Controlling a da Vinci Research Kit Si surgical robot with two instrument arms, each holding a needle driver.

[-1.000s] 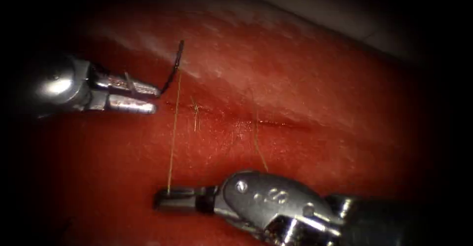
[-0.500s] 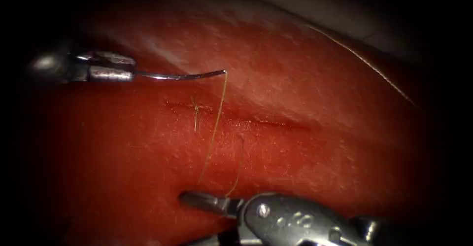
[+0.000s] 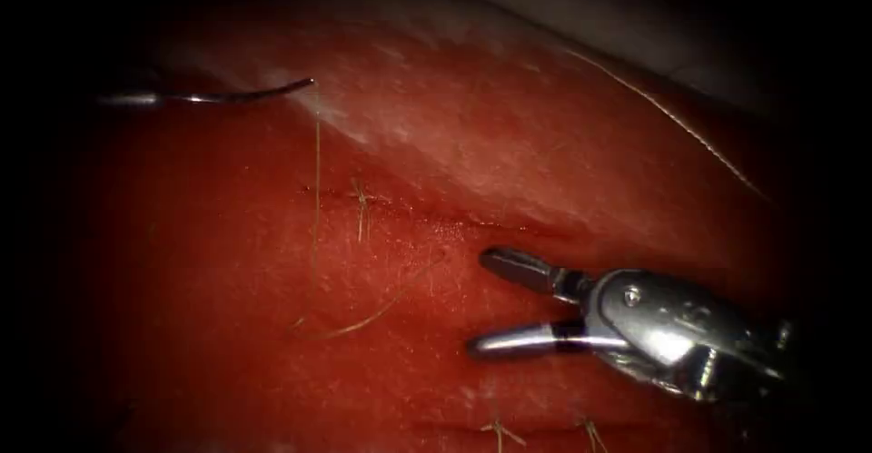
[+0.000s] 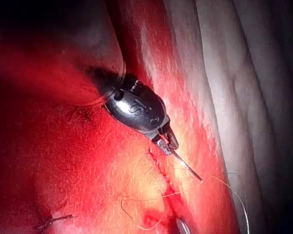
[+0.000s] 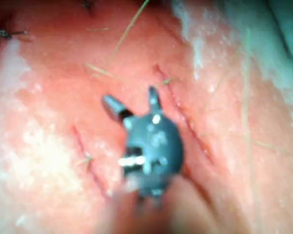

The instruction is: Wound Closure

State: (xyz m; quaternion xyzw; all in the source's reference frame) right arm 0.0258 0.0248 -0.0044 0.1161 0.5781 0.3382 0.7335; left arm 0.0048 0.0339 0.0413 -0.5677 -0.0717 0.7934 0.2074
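**Needle held clear of the tissue by the left tool, thread trailing back across the cut**

Needle [image 3: 238, 94] lies up and to the left of the cut [image 3: 436, 221] in the endoscope view, free of the tissue [image 3: 545, 144]. The left tool [image 4: 166, 141] grips it at one end of its curve; in the left wrist view the jaws are closed on the steel and the rest of the curve projects straight out beyond them. In the endoscope view the long axis runs nearly level, from the dim gripped end toward the cut, and the far end carries the thread [image 3: 315, 199].

From that end the thread drops straight down past the left end of the cut, then lies slack on the tissue below it in a loose bend that curls back toward the cut's middle. A finished stitch [image 3: 361, 203] crosses the cut just right of where the thread falls.

The right tool [image 3: 486, 300] sits below the cut's right half with its jaws spread wide and nothing between them; the upper jaw tip lies just below the cut line, the lower one farther down. It points left, toward the slack bend of thread, which is the nearest loose thing to it; the needle is well apart from it, across the cut. More thread [image 3: 672, 117] runs along the far right flank of the tissue, and short cut ends [image 3: 498, 430] stand up below the right tool.
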